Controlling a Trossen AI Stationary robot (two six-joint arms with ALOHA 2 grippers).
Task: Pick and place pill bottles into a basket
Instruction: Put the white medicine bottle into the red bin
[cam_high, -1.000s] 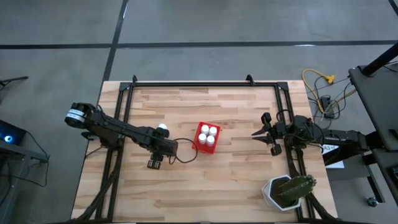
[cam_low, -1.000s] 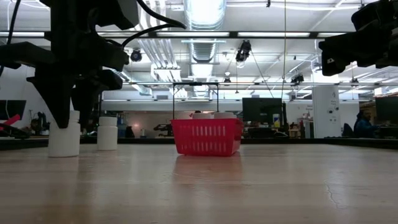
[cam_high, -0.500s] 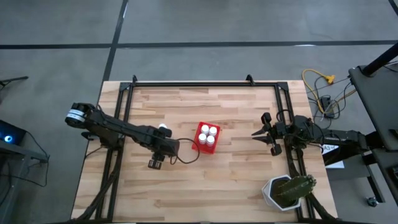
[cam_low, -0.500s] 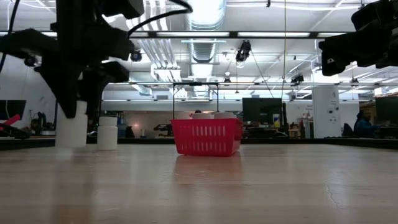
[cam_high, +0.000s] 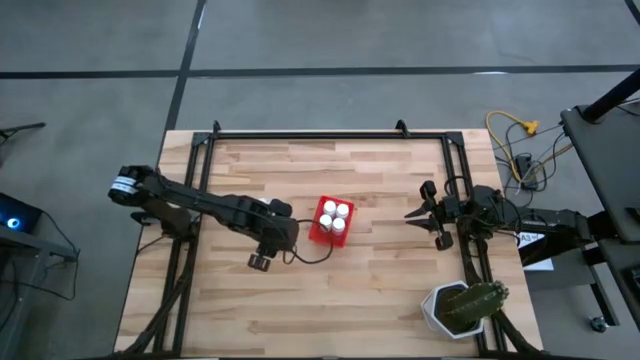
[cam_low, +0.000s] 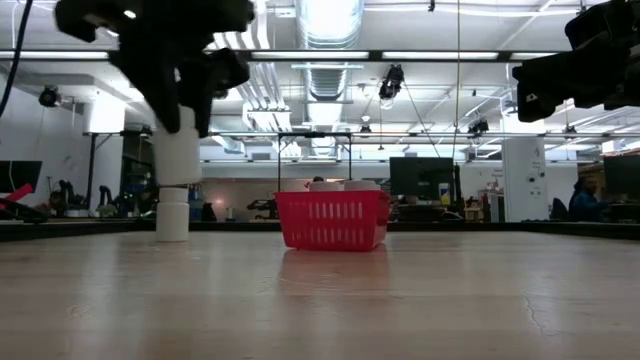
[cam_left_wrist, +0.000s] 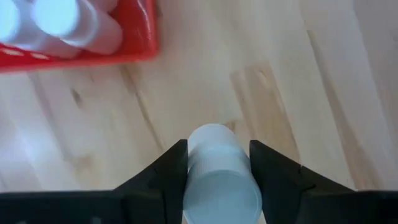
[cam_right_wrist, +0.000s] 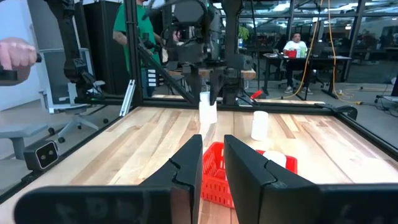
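held one pill bottle (cam_left_wrist: 217, 177) in the left gripper (cam_left_wrist: 217, 163), fingers part-way closed and pressed against its two sides, cap pointing up toward the wrist. hung it clear of the table (cam_low: 400, 300), just short of the red basket (cam_low: 332, 222) on its left side, not yet over the rim. counted four bottles (cam_high: 336, 216) already upright inside, filling most of the space. left one last bottle (cam_low: 172, 213) standing on the wood, lined up under the held one in the low view; could not tell how far apart in depth. parked the right gripper (cam_right_wrist: 211, 163) well off on the right side, fingers parted by only a narrow gap, nothing between them.

judged the main risk as crowding: with so little room left, could have set the bottle onto a cap or the rim and tipped it out onto the table. judged a second risk in the grip itself: smooth round plastic, held by two flat pads, could have slid or swung during travel. could also have clipped the basket wall with a low approach and shoved the light basket away, or knocked over the standing bottle with the arm.
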